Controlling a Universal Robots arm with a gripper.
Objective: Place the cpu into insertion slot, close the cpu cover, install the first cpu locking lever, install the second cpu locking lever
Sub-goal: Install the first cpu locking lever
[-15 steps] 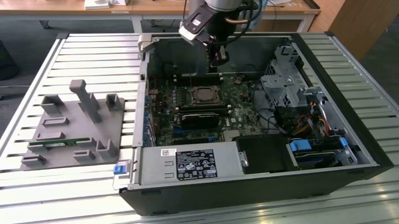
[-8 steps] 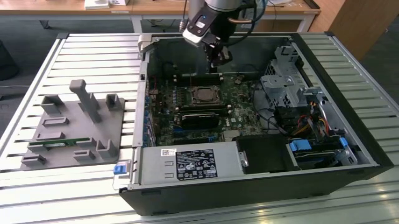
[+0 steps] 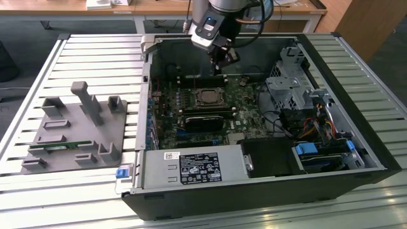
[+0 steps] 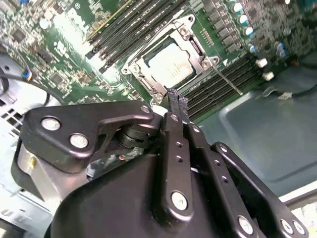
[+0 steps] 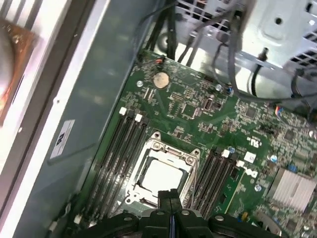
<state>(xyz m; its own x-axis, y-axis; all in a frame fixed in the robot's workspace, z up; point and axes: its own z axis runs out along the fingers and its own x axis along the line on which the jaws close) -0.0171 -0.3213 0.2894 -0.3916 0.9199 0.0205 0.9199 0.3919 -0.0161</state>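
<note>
The cpu lies flat in the insertion slot, its pale face showing in both wrist views. The silver cpu cover is down around it as a frame. One thin silver locking lever juts out from the socket's corner across the memory slots. My gripper hangs above the socket's edge, apart from it, with its black fingers pressed together and nothing between them. In the exterior view the gripper hovers over the board just behind the socket.
Black memory slots flank the socket on both sides. A black card lies in front of it. Drive cage and cables stand at the exterior view's right, the power supply in front. A grey fixture sits outside the case.
</note>
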